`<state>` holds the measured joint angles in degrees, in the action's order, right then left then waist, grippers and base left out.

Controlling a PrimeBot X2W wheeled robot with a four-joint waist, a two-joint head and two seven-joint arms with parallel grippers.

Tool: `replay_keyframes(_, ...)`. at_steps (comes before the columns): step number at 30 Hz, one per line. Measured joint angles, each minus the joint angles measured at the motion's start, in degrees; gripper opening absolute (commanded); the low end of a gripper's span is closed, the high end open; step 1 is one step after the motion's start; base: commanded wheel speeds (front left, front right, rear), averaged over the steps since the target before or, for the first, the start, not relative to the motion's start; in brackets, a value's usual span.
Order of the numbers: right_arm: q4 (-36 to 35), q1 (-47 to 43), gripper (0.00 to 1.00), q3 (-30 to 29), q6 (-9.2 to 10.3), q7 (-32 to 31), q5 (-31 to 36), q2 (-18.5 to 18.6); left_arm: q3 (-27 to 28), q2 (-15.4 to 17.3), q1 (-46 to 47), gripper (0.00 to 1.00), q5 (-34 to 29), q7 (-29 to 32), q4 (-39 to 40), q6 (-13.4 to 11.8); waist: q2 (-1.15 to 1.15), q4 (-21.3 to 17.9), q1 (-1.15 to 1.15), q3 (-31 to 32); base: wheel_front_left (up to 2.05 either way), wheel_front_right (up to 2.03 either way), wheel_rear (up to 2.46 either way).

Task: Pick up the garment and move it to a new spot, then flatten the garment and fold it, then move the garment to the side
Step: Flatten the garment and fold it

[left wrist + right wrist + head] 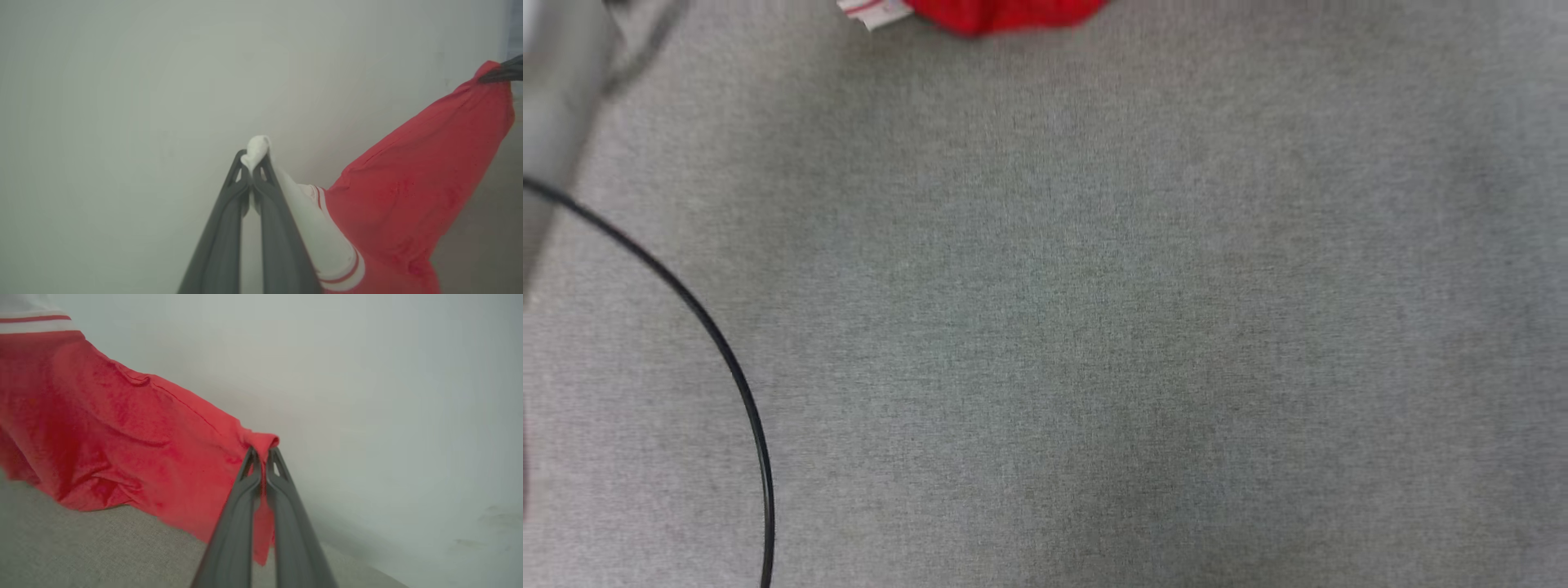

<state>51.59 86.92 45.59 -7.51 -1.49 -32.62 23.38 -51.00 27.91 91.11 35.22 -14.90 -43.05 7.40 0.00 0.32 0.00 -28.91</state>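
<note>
The left gripper (pixel 254 163) was clamped tight on a white sleeve of the garment (pixel 412 192), cloth poking past its fingertips. The right gripper (pixel 262 457) was pinched shut on a red edge. The shirt hung stretched between them, its lower folds clear of the grey fabric surface (pixel 81 547) below.

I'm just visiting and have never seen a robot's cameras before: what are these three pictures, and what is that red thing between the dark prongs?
A two-armed robot took these. One camera on its head looks down at a grey cloth surface, with a black cable curving at the left. The other two sit on its wrists. The left gripper has its jaws shut on a white sleeve of the garment, a red shirt. The right gripper pinches a red edge. The shirt hangs stretched between them, its lower part clear of the surface.
</note>
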Motion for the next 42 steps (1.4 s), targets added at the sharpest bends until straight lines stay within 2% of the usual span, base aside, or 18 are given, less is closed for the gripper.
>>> replay_keyframes(5,-2.41,-9.12,0.0,5.16,0.0,1.9,-3.78,2.18,0.71,1.89,-13.34,0.0,0.42,-0.09,5.55,-0.97,0.0,0.1,0.0,3.6,0.0,0.0,0.0)
replay_keyframes(9,-5.55,-17.0,0.0,9.67,0.01,2.72,-7.15,5.76,0.83,3.99,-25.44,0.0,0.99,-0.08,10.18,-2.63,0.0,0.28,0.0,6.85,0.0,0.0,0.0)
replay_keyframes(15,-11.09,-27.77,0.0,14.22,0.01,4.12,-12.27,10.37,1.2,7.71,-42.73,0.0,3.03,-0.09,19.53,-6.79,0.0,0.3,-0.01,12.44,0.0,0.0,0.0)
replay_keyframes(18,-13.7,-32.88,0.0,15.63,0.01,4.65,-14.51,12.79,1.3,10.05,-51.69,0.0,5.48,-0.08,25.05,-10.02,0.0,0.19,-0.02,15.27,0.0,0.0,0.0)
replay_keyframes(23,-16.85,-41.55,0.0,16.26,0.0,6.23,-17.44,16.33,-0.03,14.49,-64.34,0.0,8.26,0.71,32.38,-14.7,0.0,-0.14,-0.02,19.36,0.0,0.0,0.0)
replay_keyframes(31,-20.48,-54.26,0.0,15.4,0.0,7.83,-19.27,19.87,-1.41,18.3,-80.82,0.0,14.55,2.09,41.86,-21.75,0.0,-0.56,-0.02,24.38,0.0,0.0,0.0)
replay_keyframes(38,-24.4,-64.31,0.0,14.02,0.0,7.92,-19.27,21.95,-2.65,18.83,-89.92,0.0,18.35,2.09,46.07,-25.31,0.0,-0.11,-0.02,27.73,0.0,0.0,0.0)
replay_keyframes(42,-27.54,-69.28,0.0,11.82,0.0,7.0,-20.78,23.47,-3.19,19.89,-93.22,0.0,20.42,2.89,47.49,-25.91,0.0,0.39,-0.02,28.28,0.0,0.0,0.0)
